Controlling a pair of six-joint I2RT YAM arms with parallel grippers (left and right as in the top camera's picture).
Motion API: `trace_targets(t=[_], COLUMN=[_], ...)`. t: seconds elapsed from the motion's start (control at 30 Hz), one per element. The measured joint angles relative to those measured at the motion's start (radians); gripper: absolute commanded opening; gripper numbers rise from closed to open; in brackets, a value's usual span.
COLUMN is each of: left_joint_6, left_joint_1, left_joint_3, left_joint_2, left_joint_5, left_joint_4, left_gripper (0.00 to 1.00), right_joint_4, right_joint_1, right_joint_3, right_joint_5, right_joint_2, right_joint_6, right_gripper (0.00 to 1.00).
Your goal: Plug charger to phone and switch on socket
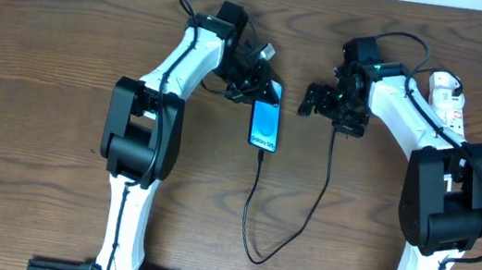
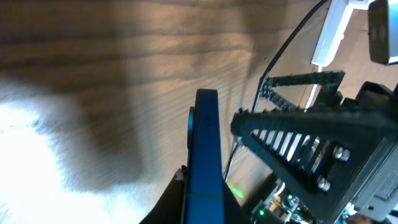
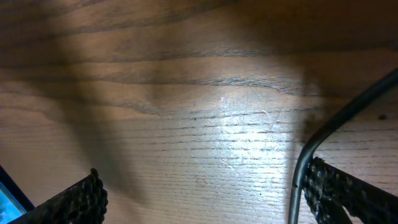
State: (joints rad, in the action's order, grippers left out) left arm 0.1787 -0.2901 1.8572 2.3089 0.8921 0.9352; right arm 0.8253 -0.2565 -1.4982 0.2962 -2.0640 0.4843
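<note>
phone between left jaws | charger touching it | right jaws apart

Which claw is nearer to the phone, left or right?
Left. The left claw is at the top end of the phone, close against it. The right claw is open, off to the side of that same end, not touching.

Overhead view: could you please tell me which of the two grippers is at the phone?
The left gripper, at the far end of the phone; the right gripper sits apart, to the phone's right.
</note>
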Motion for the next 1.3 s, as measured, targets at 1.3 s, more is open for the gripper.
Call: trace_targets(t=[1.3], left_joint_6=[0.224], left_joint_1=[-0.097], left_joint_3=[0.000], left_joint_2=[0.100], left_joint_5=[-0.034], left_joint_4=[-0.161], left_gripper=[0.08], right_joint_4=[-0.012], right_joint_1=[-0.015], right_joint_3=[0.000], right_joint_5=[0.000], right_joint_2=[0.000], right_joint_6=[0.000], right_gripper=[0.99])
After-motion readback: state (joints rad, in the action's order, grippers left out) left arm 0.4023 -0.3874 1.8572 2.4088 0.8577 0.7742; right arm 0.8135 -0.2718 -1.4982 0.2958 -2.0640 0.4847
